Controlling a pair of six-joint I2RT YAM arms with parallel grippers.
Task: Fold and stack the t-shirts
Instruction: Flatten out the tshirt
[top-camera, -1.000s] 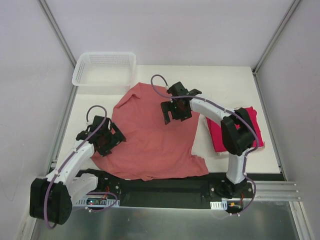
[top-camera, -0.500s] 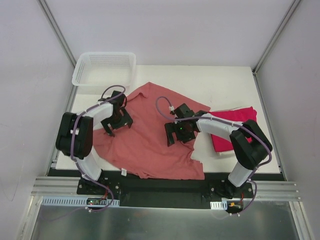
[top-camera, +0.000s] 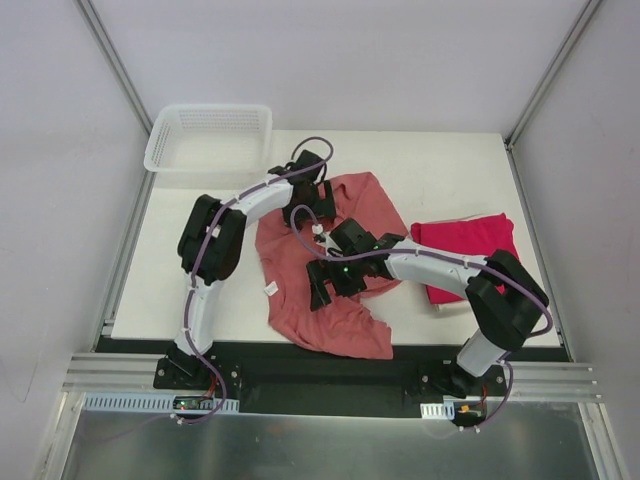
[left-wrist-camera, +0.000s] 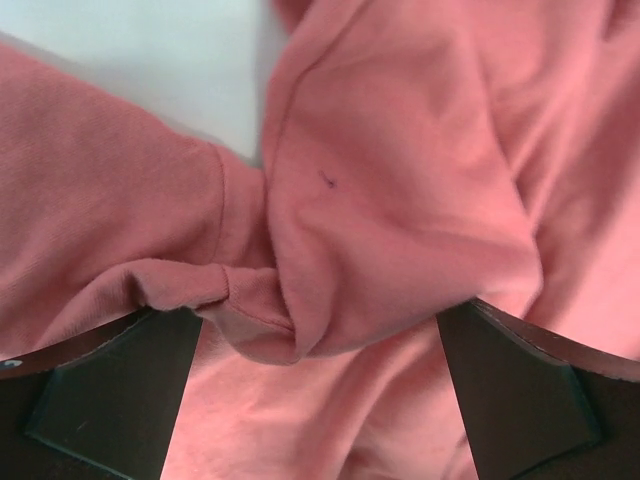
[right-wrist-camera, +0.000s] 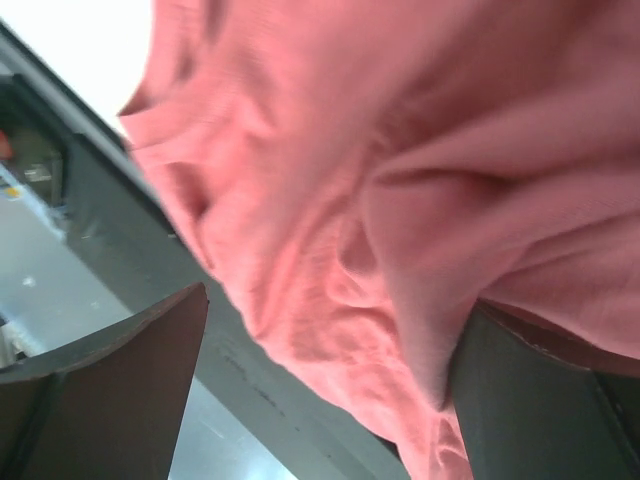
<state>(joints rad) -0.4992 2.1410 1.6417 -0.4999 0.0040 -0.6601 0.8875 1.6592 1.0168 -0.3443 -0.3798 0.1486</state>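
At mid-table I found the salmon t-shirt bunched, its near hem over the front edge | crimson t-shirt folded, at right | left gripper and right gripper both spread wide over salmon folds, no pinch seen | risk judged: closing there would take several layers; hem might slide off.

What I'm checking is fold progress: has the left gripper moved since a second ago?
Yes. The left gripper has swung away and rightward, from well short of the basket to beside its right near corner.
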